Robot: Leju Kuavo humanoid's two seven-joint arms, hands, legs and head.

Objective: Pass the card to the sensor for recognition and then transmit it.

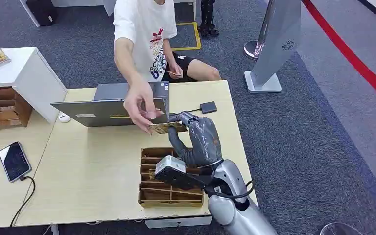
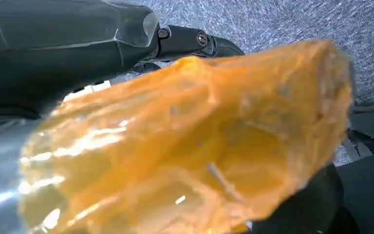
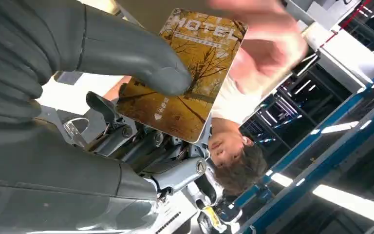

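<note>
Above the tabletop [image 1: 93,186], my right hand [image 1: 200,139] pinches the card [image 1: 165,128], long axis pointing beyond my fingers [image 3: 170,80] into the person's hand [image 1: 141,105] gripping its far end.

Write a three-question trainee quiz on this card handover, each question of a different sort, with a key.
1. True or false: the robot's right hand pinches the yellow-brown hotel key card.
2. Multiple choice: the person's hand at the card reaches in from A) across the light wooden table, over the grey open laptop; B) the robot's own side; C) under the table.
3. Fill in: directly below the right hand stands a brown slotted ___ card tray.

Key: 1 true; 2 A; 3 wooden.
</note>
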